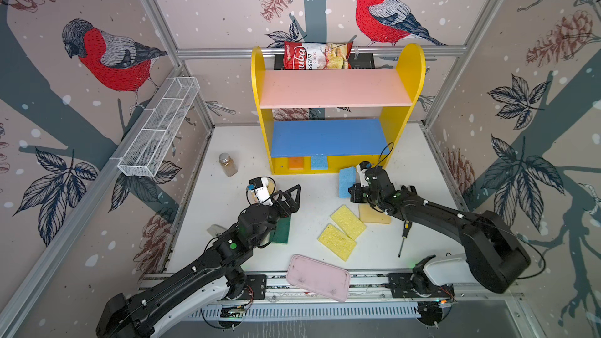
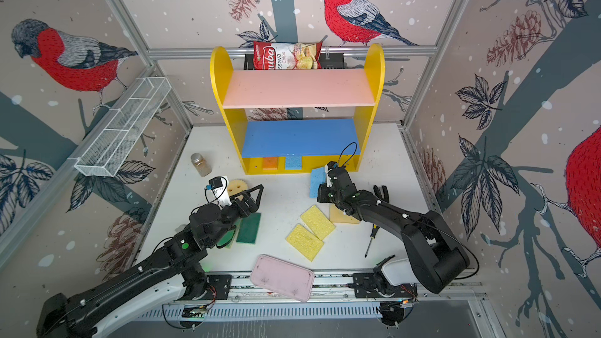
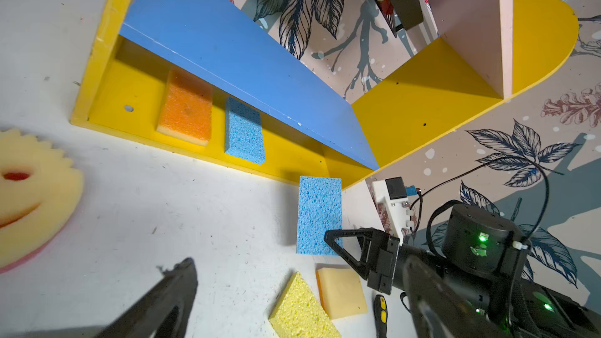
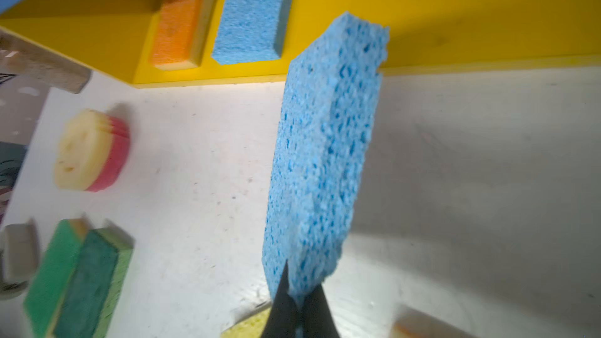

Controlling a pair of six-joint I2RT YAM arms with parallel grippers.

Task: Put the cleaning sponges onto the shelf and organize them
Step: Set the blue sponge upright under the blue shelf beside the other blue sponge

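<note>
Grippers first: left of centre in a top view, the left gripper [image 2: 250,198] hangs released and empty, apart from the shelf [image 2: 297,89]. At the bottom edge of the right wrist view, we see the right gripper [image 4: 297,302] clenched on the near short end of the held blue sponge [image 4: 325,157]. Its long axis runs up the frame, and its far end is near the front edge of the yellow base [image 4: 455,21]. Beyond, at upper left, an orange sponge [image 4: 177,27] and a placed blue sponge [image 4: 250,17] lie side by side. We judge the free spot lies right of them, nearer the right arm.

Bare base [image 1: 340,161] right of shelved blue sponge [image 1: 318,162], under low blue board [image 1: 328,138]
</note>
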